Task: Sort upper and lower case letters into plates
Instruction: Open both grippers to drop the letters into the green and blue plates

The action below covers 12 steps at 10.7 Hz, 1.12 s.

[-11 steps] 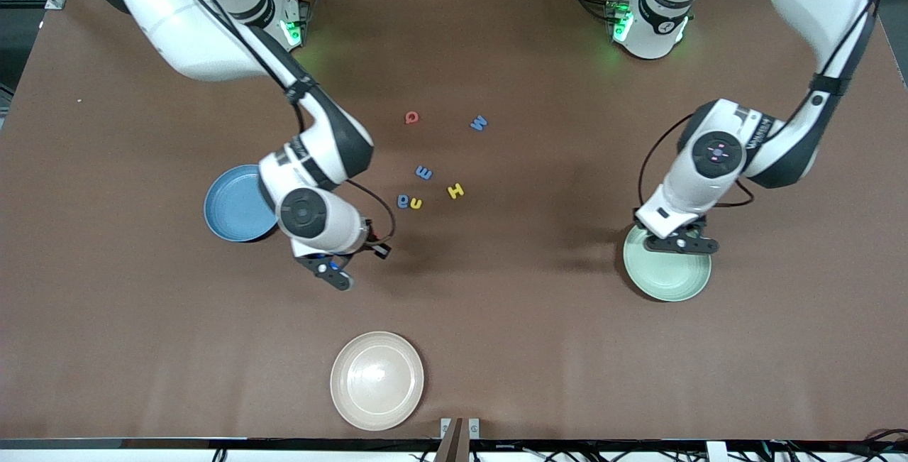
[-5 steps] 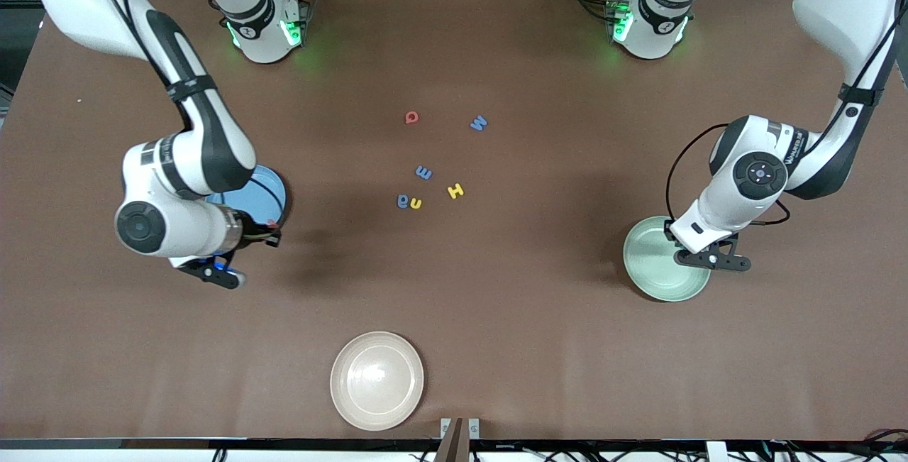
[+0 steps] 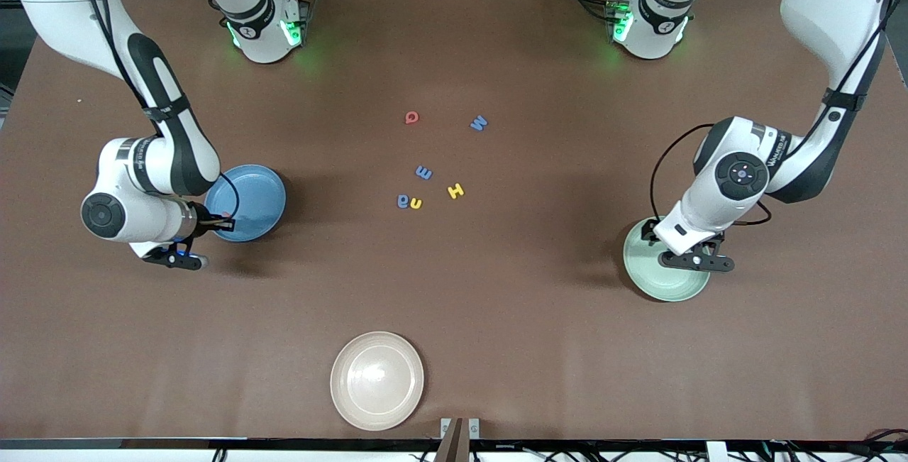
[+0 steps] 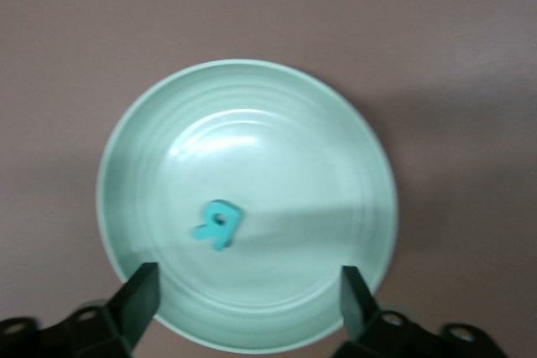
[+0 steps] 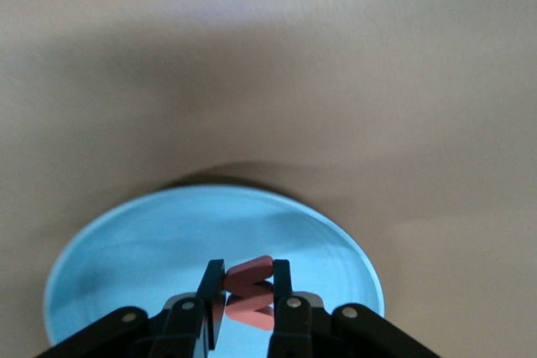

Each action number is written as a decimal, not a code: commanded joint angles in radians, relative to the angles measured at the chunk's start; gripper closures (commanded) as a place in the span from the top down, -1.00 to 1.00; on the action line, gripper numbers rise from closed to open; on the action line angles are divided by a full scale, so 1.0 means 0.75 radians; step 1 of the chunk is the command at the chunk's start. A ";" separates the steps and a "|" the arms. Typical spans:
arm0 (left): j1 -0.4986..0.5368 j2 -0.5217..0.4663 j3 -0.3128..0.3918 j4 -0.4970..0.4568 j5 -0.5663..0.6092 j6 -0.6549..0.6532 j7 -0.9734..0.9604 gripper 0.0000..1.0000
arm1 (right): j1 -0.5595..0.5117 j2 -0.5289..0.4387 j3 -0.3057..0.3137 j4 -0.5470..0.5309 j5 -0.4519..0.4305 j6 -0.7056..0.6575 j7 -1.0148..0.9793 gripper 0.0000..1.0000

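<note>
You see the left end effector (image 4: 247, 291) hanging over the mint green plate (image 4: 151, 132), its fingers (image 4: 138, 295) wide apart; a teal letter (image 4: 218, 224) lies in the plate just under it. The right end effector (image 5: 247, 295) is over the blue plate (image 5: 126, 241), clamped on a red letter (image 5: 250, 291). Between both arms, six letters (image 3: 425, 172) lie on the brown surface (image 3: 496, 292); a cream plate (image 3: 377, 380) sits near the front edge.

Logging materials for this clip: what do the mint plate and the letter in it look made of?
Mint green plate: glossy glazed ceramic or hard plastic, judging by soft highlights and concentric rings. Teal letter: matte, chunky, probably foam; no shine.
</note>
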 commanded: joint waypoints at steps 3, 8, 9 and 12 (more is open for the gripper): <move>-0.189 -0.061 -0.137 -0.081 -0.067 -0.017 -0.407 1.00 | 0.000 -0.066 0.010 -0.068 0.036 0.011 0.020 1.00; -0.438 -0.061 -0.227 -0.124 -0.136 -0.019 -1.072 1.00 | 0.053 -0.087 0.061 0.102 0.038 -0.144 0.281 1.00; -0.475 -0.055 -0.239 -0.144 -0.155 -0.019 -1.191 1.00 | 0.071 -0.079 0.087 0.140 0.038 -0.147 0.375 1.00; -0.577 -0.041 -0.266 -0.205 -0.157 -0.005 -1.602 1.00 | 0.192 -0.062 0.094 0.178 0.098 -0.098 0.544 1.00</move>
